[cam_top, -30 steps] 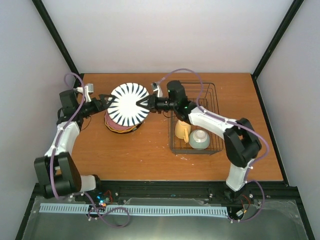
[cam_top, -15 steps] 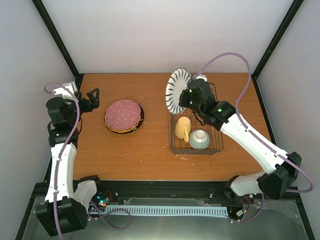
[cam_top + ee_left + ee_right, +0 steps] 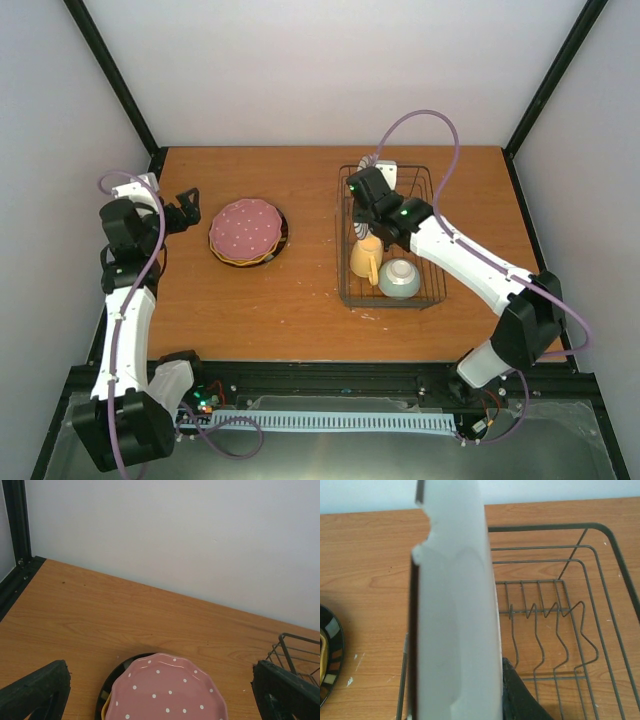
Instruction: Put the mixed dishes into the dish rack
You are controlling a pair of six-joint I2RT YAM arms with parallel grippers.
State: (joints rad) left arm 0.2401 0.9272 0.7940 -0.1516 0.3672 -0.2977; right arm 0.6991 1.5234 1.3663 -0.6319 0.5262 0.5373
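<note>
Pinching the striped plate [image 3: 455, 630] upright at the dish rack [image 3: 600, 535] edge, right hand [image 3: 362, 200]; left hand [image 3: 187, 205] spread.

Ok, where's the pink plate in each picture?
Top: pink plate left of middle, stacked on the dark-rimmed plate.
Left wrist: bottom middle, cut by the edge.
Right wrist: not in it; the striped plate fills the middle, and only the dark-rimmed plate's rim shows at lower left.
Shared landmark: the rack, right of middle from the top, lower right in the left wrist, right side in the right wrist.
</note>
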